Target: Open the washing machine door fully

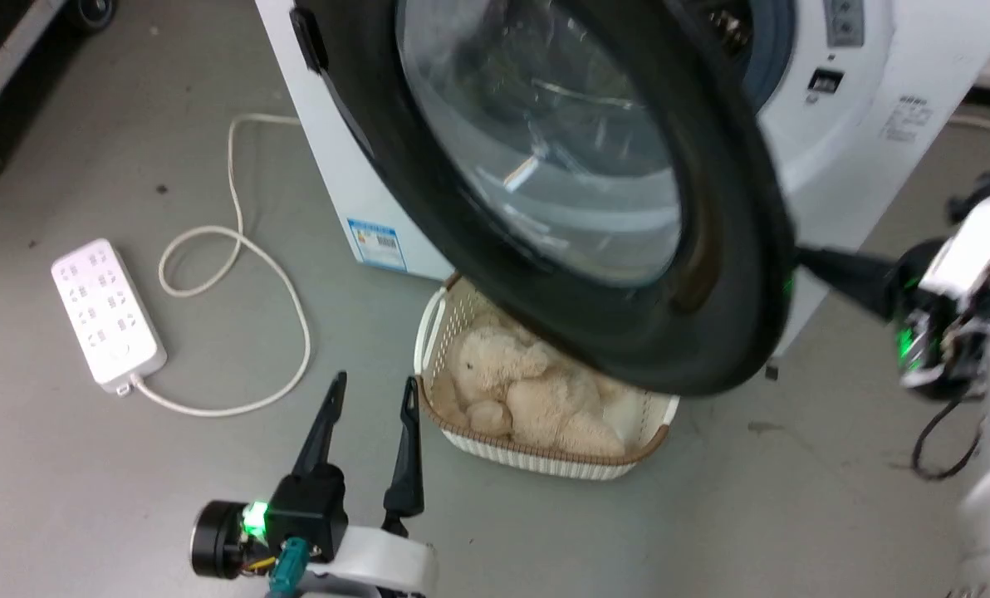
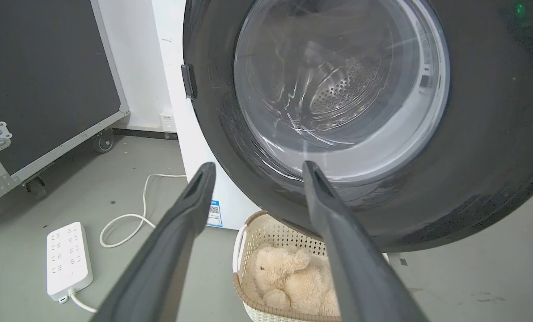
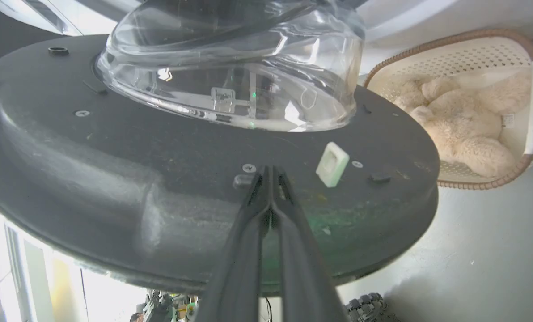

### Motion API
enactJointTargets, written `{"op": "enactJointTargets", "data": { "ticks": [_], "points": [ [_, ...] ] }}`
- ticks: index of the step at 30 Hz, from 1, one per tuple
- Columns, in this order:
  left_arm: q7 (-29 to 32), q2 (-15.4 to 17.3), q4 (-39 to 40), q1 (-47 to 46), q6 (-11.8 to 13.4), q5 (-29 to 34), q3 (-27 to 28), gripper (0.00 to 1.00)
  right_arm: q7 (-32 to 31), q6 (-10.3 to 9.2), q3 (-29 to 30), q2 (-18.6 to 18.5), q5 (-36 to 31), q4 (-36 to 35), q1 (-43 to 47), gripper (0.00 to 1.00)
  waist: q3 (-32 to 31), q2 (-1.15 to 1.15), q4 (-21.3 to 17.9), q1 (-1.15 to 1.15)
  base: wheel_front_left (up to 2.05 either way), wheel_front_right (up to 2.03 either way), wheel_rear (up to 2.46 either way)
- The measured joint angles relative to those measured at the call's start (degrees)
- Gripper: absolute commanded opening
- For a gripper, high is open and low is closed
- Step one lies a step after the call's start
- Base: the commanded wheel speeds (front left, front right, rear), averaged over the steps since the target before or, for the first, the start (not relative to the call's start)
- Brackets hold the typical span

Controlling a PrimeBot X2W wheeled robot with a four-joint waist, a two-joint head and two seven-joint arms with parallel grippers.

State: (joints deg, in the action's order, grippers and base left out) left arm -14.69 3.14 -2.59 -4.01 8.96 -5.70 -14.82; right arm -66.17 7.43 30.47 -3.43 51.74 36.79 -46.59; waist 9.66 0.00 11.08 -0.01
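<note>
Right wrist view: right gripper [image 3: 271, 172], fingers pressed together, tips against the washing machine door [image 3: 114, 179], on its black inner face.

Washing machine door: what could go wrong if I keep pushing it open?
The right gripper, fingers shut, just presses the washing machine door from inside and may slip off. The door's lower edge overhangs the basket and might clip it. The open left gripper may stand in its swing path.
</note>
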Motion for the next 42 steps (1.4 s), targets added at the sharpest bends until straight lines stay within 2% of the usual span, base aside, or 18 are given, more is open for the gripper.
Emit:
{"op": "enactJointTargets", "data": {
  "ticks": [8,16,21,25,26,28,32,35,38,42],
  "points": [
    [0.0,0.0,-2.6,2.3,-1.1,-1.6,-0.7,1.0,3.0,0.0,-16.5,0.2,14.9,-0.2,8.7,0.0,-3.9,0.0,0.0,0.0,0.0,0.0,0.0],
    [0.0,0.6,-4.7,3.9,-2.0,-2.8,-1.0,1.0,9.4,0.0,-35.7,0.2,28.5,-4.6,17.1,0.0,-6.0,0.0,1.0,0.01,0.0,0.0,0.0],
    [0.1,1.0,-4.7,4.3,-2.1,-3.7,-0.9,1.0,14.1,0.0,-44.7,0.4,33.1,-7.6,20.1,0.0,-6.7,0.0,1.8,0.01,0.0,0.0,0.0],
    [0.1,1.2,-4.3,4.9,-1.8,-4.4,-0.2,1.0,18.2,0.0,-47.8,0.5,34.2,-8.3,21.2,0.0,-7.3,0.0,2.0,0.01,0.0,0.0,0.0],
    [0.1,1.3,-4.2,5.0,-1.7,-4.6,0.0,1.0,19.6,0.0,-47.8,0.5,34.2,-8.3,21.4,0.37,-7.4,0.0,2.0,0.01,0.0,0.0,0.0],
    [0.2,1.5,-4.0,5.0,-1.5,-4.7,0.6,1.0,21.6,0.0,-47.5,0.5,33.9,-8.3,21.4,1.0,-7.7,0.0,1.7,0.01,0.0,0.0,0.0],
    [0.4,2.2,-3.5,5.0,-1.2,-5.5,1.5,1.0,27.0,0.0,-46.0,-0.8,30.0,-10.6,21.9,1.0,-8.4,0.0,0.5,0.01,0.0,0.0,0.0],
    [0.5,3.0,-3.1,5.2,-1.1,-6.2,2.4,1.0,34.8,0.0,-44.3,-3.8,24.2,-15.6,23.7,1.0,-9.1,0.0,-0.6,0.01,0.0,0.0,0.0],
    [0.5,3.5,-2.5,5.3,-1.2,-6.8,3.0,1.0,45.4,0.0,-43.9,-8.2,14.9,-23.0,25.9,1.0,-9.9,0.0,-1.9,0.01,0.0,0.0,0.0],
    [0.5,4.1,-1.5,5.6,-1.6,-7.7,3.4,1.0,60.3,0.01,-44.2,-14.9,-2.0,-29.1,29.5,1.0,-10.8,0.0,-3.8,0.01,0.0,0.0,0.0]
  ]
}}
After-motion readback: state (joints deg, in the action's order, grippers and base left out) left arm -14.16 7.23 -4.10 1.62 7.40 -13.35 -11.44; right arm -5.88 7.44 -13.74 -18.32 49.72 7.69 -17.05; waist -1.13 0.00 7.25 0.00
